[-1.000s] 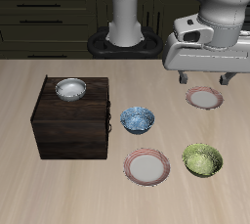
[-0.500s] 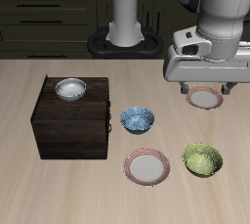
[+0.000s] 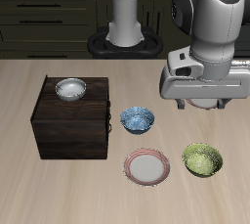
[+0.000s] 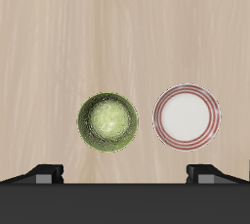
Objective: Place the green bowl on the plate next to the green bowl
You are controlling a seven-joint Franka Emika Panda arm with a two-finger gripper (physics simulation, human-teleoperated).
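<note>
The green bowl sits on the table near the front edge, mottled lime green; it also shows in the wrist view. Beside it lies the plate with a pink-red striped rim and pale centre, also in the wrist view. Bowl and plate are apart. My gripper hangs open and empty in the air, above and farther back than the bowl. Its fingertips stand wide apart in the wrist view.
A dark wooden cabinet carries a white-grey bowl on top. A blue-and-white patterned bowl sits between the cabinet and the plate. The second striped plate is partly hidden behind my gripper. The robot base stands at the back.
My gripper has moved down and toward the table's front edge, and now partly covers the back plate. The bowls and plates have not moved.
</note>
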